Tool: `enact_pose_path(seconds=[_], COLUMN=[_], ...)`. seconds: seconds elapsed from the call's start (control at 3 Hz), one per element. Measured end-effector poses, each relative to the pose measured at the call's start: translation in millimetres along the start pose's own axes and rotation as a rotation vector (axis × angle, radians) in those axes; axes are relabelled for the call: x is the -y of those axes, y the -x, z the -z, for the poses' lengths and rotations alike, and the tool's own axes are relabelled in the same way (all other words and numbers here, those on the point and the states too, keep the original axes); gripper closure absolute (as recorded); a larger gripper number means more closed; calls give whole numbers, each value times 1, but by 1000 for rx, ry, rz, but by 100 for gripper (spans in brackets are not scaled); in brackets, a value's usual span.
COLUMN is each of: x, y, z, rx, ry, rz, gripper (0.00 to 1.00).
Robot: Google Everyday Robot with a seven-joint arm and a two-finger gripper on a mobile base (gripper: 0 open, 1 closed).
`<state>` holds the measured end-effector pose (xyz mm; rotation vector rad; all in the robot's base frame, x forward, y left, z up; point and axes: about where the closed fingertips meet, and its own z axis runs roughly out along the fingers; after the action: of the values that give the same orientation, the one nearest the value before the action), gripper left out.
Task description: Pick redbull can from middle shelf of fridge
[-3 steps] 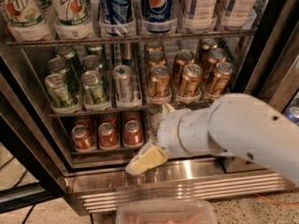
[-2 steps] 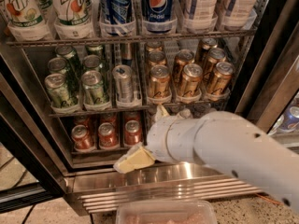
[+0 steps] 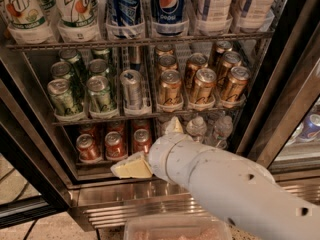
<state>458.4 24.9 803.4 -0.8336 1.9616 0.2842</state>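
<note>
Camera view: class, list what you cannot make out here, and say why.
The gripper, below the middle shelf: partly hidden by the arm.
The redbull can on that shelf: label blurred.
The water bottles: lower parts behind the arm.
The big bottles: tops cut off by the top edge.

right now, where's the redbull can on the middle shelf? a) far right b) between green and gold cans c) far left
b: the redbull can stands in the lane between the green cans and gold cans; the gripper is lower, by the red cans.
</note>
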Motion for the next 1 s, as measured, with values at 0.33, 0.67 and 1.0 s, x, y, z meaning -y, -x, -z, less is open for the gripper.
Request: enact_pose_path(seconds=[0.33,0.67,1.0], x=[7,7,10], y=[-2,0,13], z=[2,-1,-17], rx=[32,40,93], ry=[-73,-74,-82], rz=[-70,-67,-49], gripper=[0,3,4])
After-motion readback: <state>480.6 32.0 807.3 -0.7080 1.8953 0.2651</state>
